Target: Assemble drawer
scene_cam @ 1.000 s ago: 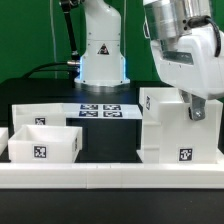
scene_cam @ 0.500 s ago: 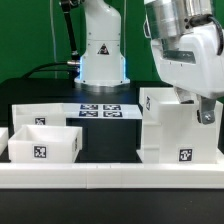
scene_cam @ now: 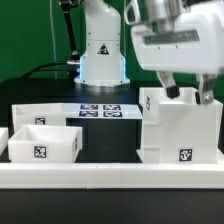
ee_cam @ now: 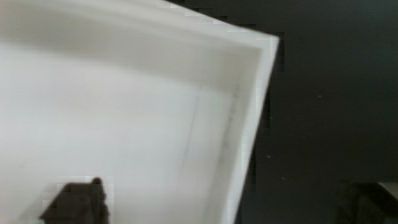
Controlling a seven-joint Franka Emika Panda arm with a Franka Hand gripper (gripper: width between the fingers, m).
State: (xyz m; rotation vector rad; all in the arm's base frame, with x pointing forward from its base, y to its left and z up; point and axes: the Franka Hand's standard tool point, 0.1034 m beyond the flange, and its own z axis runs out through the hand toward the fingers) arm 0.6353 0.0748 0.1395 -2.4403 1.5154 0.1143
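Note:
The tall white drawer case (scene_cam: pixel 178 128) stands upright at the exterior view's right, on the black table. My gripper (scene_cam: pixel 187 92) hangs just over its top edge with its jaws wide apart. One finger (scene_cam: pixel 170 86) is above the case's top and the other finger (scene_cam: pixel 206 96) is just in front of it; nothing is held. In the wrist view the case's white panel (ee_cam: pixel 125 110) fills most of the picture. My gripper (ee_cam: pixel 224 205) straddles the panel's edge, one dark fingertip (ee_cam: pixel 75 204) over the white. The open white drawer box (scene_cam: pixel 44 144) sits at the exterior view's left.
The marker board (scene_cam: pixel 100 110) lies behind the parts, in front of the robot base (scene_cam: pixel 101 55). A white ledge (scene_cam: pixel 110 176) runs along the table's front. Another white piece (scene_cam: pixel 3 140) shows at the far left edge.
My wrist has turned and risen a little above the drawer case. Both fingers now show spread apart. The case and the drawer box have not moved.

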